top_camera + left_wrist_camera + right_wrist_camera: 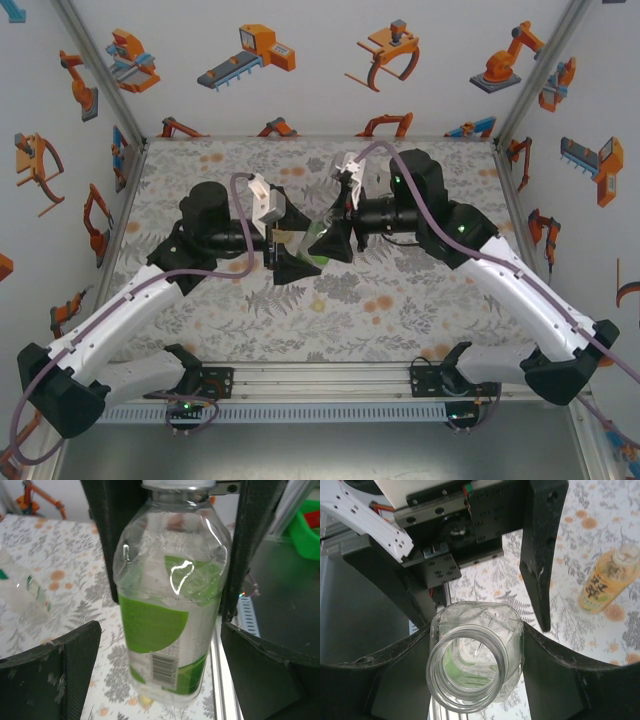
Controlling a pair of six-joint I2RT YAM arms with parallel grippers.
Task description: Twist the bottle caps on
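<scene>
Open-mouthed slim bottle point(467, 667) clamped at its shoulder by the right gripper point(476, 635), left gripper point(160, 630) straddling it unclosed; capping pending, probably requiring a cap fetched first.

Counted items: two hands, namely one left hand point(290, 258) and one right hand point(338, 238); three bottles are identified, one green-labelled bottle point(165, 625), one amber bottle point(605, 582) and one clear bottle with a whitish-green label; one tabletop point(420, 300) is shown
</scene>
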